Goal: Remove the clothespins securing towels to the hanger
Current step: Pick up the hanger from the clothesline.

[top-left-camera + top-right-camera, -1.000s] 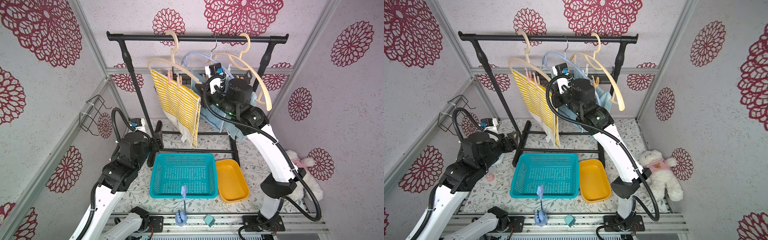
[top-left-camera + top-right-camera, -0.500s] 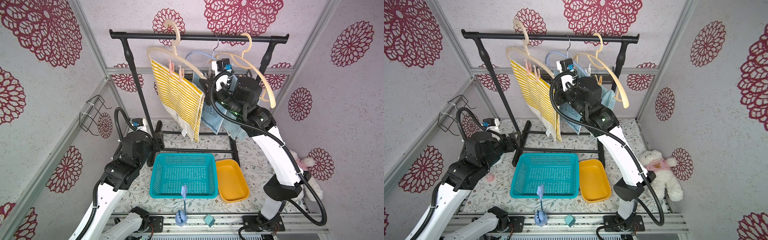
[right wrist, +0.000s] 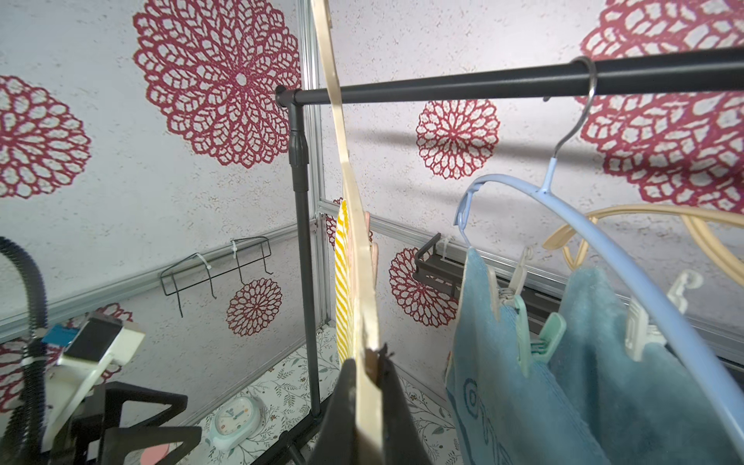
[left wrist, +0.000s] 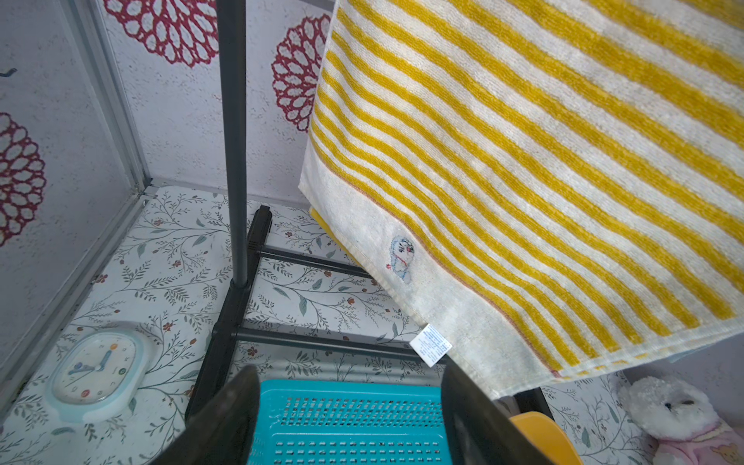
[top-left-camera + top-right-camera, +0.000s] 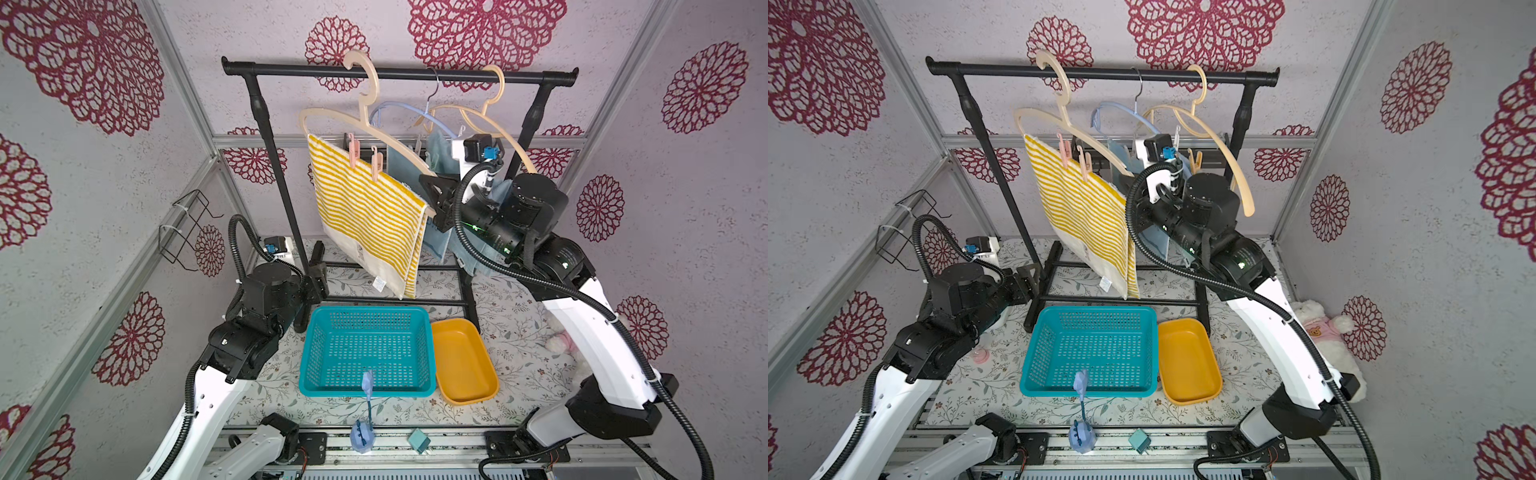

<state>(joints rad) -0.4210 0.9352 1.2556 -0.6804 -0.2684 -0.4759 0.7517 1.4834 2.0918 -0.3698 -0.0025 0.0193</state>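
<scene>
A yellow-and-white striped towel [image 5: 365, 216] [image 4: 523, 161] hangs from a beige hanger [image 5: 365, 124], pinned by two pink clothespins [image 5: 354, 150] [image 5: 377, 166]. My right gripper [image 5: 432, 203] [image 3: 368, 374] is shut on that hanger's lower end, holding it swung out from the rail. Beside it, a light blue hanger [image 3: 604, 241] carries a lettered blue towel [image 3: 503, 382], and a yellowish hanger behind it carries a plain blue towel [image 3: 604, 362]. Mint green clothespins [image 3: 523, 334] and white clothespins [image 3: 644, 330] pin them. My left gripper [image 5: 318, 266] [image 4: 350, 370] is open and holds nothing, low by the rack's left post.
The black rack rail [image 5: 399, 75] spans the back. A teal basket [image 5: 370, 311] and a yellow tub [image 5: 461, 361] sit on the floral floor below the towels. A small clock [image 4: 96, 366] lies left of the rack foot, and a teddy bear [image 5: 1320, 328] lies at the right wall.
My right gripper has pulled the beige hanger's end outward, swinging the striped towel broadside to the top views. The left arm has barely moved.
</scene>
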